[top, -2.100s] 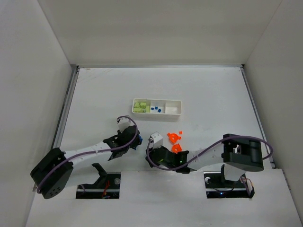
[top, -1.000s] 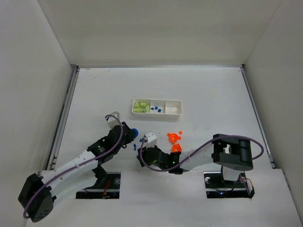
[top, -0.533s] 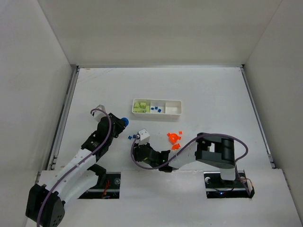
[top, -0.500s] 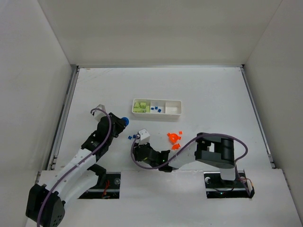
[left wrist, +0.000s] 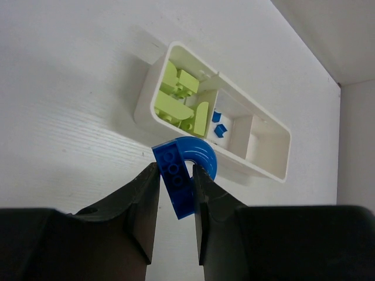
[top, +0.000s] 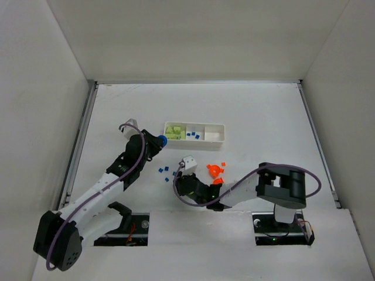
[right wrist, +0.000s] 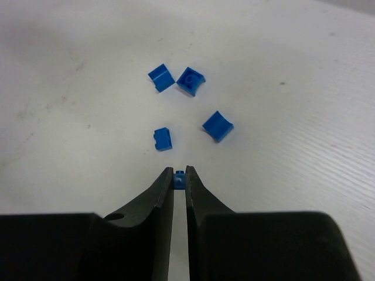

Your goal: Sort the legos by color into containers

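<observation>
carefully carry the curved blue plastic arch brick (left wrist: 202, 158), clamped in left gripper (left wrist: 174, 171) just beside the long white three-compartment plastic tray (left wrist: 146, 99), past the green end; release low over the middle compartment (left wrist: 234, 124). lift the tiny blue plastic bit (right wrist: 179, 177), pinched tight in right gripper (right wrist: 179, 171), straight up. count: four loose blue bits (right wrist: 217, 125), three binned blue, about four light green pieces (left wrist: 176, 105), roughly three orange pieces (top: 215, 170).

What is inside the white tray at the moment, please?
In the tray, green bricks fill one end compartment, and blue bits lie in the middle one. The other end shows nothing; anything under the green bricks is covered.
</observation>
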